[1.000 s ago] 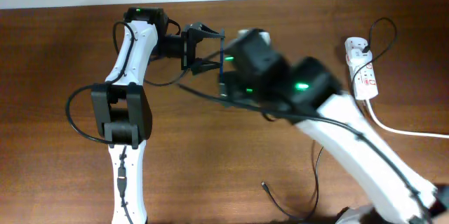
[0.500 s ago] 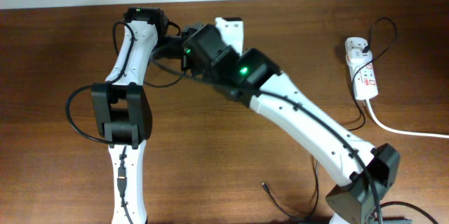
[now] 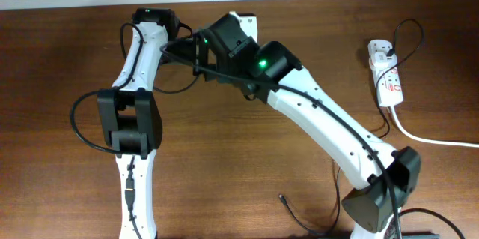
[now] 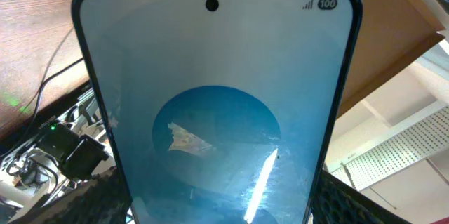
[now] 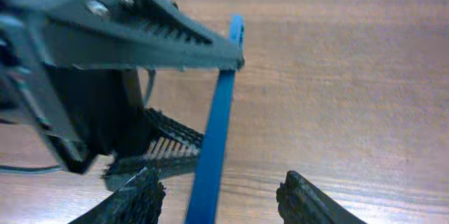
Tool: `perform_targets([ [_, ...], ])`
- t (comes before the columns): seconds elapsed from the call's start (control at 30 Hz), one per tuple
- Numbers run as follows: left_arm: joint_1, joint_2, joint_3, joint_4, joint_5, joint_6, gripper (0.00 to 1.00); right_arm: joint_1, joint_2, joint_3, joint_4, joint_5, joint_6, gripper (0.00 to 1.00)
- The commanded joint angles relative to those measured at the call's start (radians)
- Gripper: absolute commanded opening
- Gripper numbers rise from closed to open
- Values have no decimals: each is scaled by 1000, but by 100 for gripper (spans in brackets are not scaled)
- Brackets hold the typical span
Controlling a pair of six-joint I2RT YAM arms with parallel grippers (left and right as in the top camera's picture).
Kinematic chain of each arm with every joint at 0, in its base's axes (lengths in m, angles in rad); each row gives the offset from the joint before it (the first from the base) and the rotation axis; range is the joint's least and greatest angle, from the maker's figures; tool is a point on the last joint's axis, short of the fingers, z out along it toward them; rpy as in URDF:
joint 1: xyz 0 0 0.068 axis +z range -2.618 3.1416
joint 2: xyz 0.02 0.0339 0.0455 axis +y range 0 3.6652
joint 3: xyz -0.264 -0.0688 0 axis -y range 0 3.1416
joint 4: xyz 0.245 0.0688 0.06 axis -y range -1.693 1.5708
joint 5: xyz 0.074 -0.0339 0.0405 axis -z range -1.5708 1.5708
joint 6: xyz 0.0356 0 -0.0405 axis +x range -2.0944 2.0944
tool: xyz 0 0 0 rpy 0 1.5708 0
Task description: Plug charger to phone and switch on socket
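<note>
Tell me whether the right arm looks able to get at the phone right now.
Probably yes. The phone's thin edge sits between the open fingers of the right gripper, with nothing else in the gap. The left gripper holds the phone further along, so this end looks free.

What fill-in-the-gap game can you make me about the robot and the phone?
The phone has a ___ screen. The left hand holds the ___. The socket is ___ with red marks. The brown table looks like ___.
Missing words: blue, phone, white, wood.
</note>
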Motion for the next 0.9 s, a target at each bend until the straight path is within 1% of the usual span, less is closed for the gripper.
perform_targets([
  [0.0,13,0,25,-2,47,5,81,6,0,37,-5,-63,-5,51],
  [0.17,13,0,25,-2,47,1,81,6,0,37,-16,-45,-5,45],
  [0.23,13,0,25,-2,47,1,80,7,0,37,-16,-27,-5,40],
  [0.37,13,0,25,-5,47,1,80,60,0,33,-15,91,3,40],
  [0.43,13,0,25,-24,47,1,81,64,1,31,-17,99,26,40],
  [0.67,13,0,25,-25,47,2,80,64,27,26,-18,110,25,40],
  [0.7,13,0,25,-24,47,2,81,64,28,27,-15,116,25,36],
  [0.8,13,0,25,-25,47,1,81,64,30,27,-15,134,25,31],
  [0.83,13,0,25,-25,47,1,81,64,30,27,-15,143,25,27],
  [0.87,13,0,25,-24,47,1,81,64,30,26,-15,148,25,27],
])
